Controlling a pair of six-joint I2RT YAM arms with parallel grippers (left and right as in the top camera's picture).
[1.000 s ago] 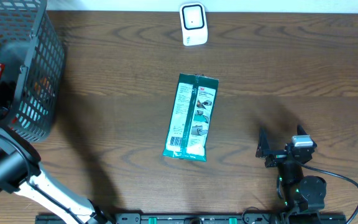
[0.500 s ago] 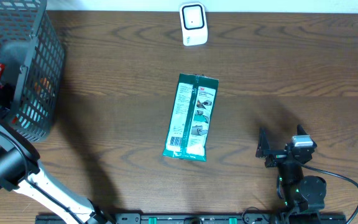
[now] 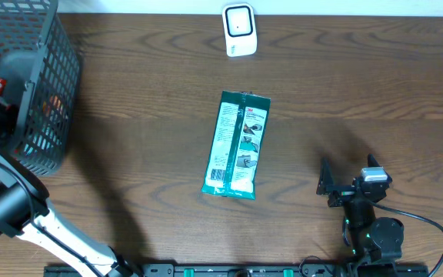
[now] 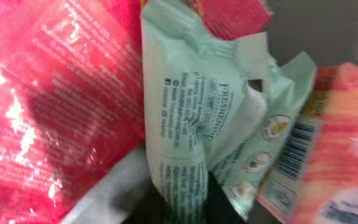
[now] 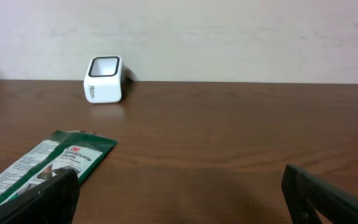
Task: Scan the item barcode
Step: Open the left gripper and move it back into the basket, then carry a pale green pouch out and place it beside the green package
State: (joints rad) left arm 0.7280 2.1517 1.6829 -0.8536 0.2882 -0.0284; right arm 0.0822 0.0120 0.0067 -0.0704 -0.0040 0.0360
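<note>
A long green packet (image 3: 237,145) lies flat near the middle of the brown tabletop (image 3: 375,92), its length running roughly from the far side toward the near side and a printed label facing up. A small white scanner (image 3: 238,29) stands at the far edge of the tabletop, well apart from the packet and a little to its far side. A dark mesh basket (image 3: 44,92) sits at the far left corner, and the left arm reaches into it, so the overhead view hides what that arm's end is doing. The left wrist view is filled with crumpled packets inside the basket: a red packet (image 4: 55,106) on the left, a pale green packet (image 4: 204,118) with small print in the middle, and an orange packet (image 4: 334,143) with a barcode on the right. The left tool (image 4: 191,208) is clenched low in that view, just where the lower end of the pale green packet runs down; whether it pinches that packet I cannot tell. The right tool (image 5: 179,180) hangs low over the near right part of the tabletop, its jaws spread wide and grasping nothing, facing the scanner and the green packet.
</note>
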